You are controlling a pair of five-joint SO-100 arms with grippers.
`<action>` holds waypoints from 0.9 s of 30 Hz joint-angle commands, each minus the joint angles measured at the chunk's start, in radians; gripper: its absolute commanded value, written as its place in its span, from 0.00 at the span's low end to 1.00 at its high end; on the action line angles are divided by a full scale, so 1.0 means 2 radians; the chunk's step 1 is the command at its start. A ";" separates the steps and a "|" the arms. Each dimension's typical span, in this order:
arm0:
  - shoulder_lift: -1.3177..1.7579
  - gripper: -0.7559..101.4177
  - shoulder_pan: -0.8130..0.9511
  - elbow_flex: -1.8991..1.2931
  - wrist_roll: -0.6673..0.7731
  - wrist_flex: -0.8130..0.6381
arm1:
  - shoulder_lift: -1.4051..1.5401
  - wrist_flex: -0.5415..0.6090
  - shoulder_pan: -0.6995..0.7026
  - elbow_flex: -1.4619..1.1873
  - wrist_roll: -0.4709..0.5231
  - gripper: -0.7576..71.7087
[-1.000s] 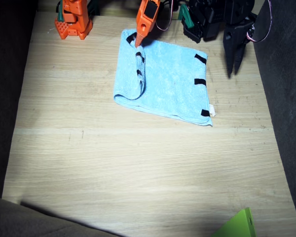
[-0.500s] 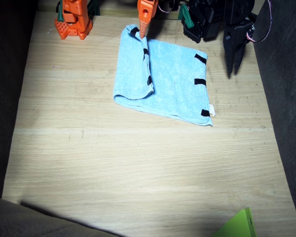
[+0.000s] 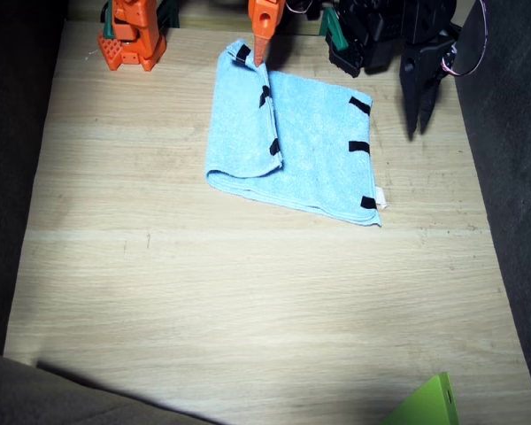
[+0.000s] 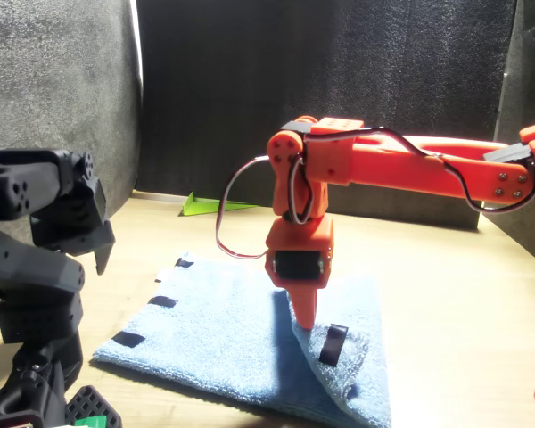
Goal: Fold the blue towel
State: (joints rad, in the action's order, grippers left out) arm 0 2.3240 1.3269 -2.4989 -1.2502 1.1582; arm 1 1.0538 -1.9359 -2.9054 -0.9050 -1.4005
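Right gripper (image 4: pixel 304 314) pointing straight down, pinching blue towel (image 3: pixel 319 159) edge

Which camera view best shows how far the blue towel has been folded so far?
The fixed view: it looks down on the whole blue towel, showing the flap lying partway over it and black strips on both edges. The front view shows the towel low and foreshortened, partly hidden by the right pincer.
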 commanded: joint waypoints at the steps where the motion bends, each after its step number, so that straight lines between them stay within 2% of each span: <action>1: 0.006 0.20 0.008 0.010 -0.007 0.003 | 0.022 -0.005 -0.008 0.021 0.011 0.22; 2: 0.006 0.20 0.008 0.010 -0.007 0.003 | 0.025 -0.005 -0.008 0.021 0.014 0.27; 3: 0.006 0.20 0.008 0.010 -0.007 0.003 | 0.026 -0.005 -0.008 0.021 0.015 0.39; 4: 0.006 0.20 0.008 0.010 -0.007 0.003 | 0.028 -0.005 -0.008 0.021 0.018 0.47; 9: 0.006 0.20 0.007 0.010 -0.007 0.003 | 0.037 -0.005 -0.007 0.030 0.019 0.45; 12: 0.006 0.20 0.007 0.010 -0.007 0.003 | 0.046 -0.005 -0.004 0.031 0.012 0.36; 13: 0.006 0.20 0.007 0.010 -0.007 0.004 | 0.048 -0.005 -0.002 0.031 0.002 0.29; 14: 0.006 0.20 0.007 0.010 -0.007 0.004 | 0.048 -0.005 0.000 0.025 -0.005 0.26; 19: 0.012 0.20 0.008 0.007 -0.005 0.004 | 0.027 -0.005 0.012 -0.028 -0.064 0.38; 21: 0.013 0.20 0.008 0.006 -0.005 0.004 | 0.012 -0.004 0.025 -0.028 -0.080 0.30; 23: 0.016 0.20 0.008 0.005 -0.005 0.005 | 0.002 -0.004 0.043 -0.014 -0.093 0.02; 27: 0.022 0.20 0.008 0.002 -0.005 0.005 | -0.018 -0.004 0.071 -0.003 -0.094 0.01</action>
State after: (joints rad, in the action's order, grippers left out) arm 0 2.3409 1.3269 -2.4989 -1.2502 1.1582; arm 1 1.0063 -1.9282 -2.7872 -0.9419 -1.5785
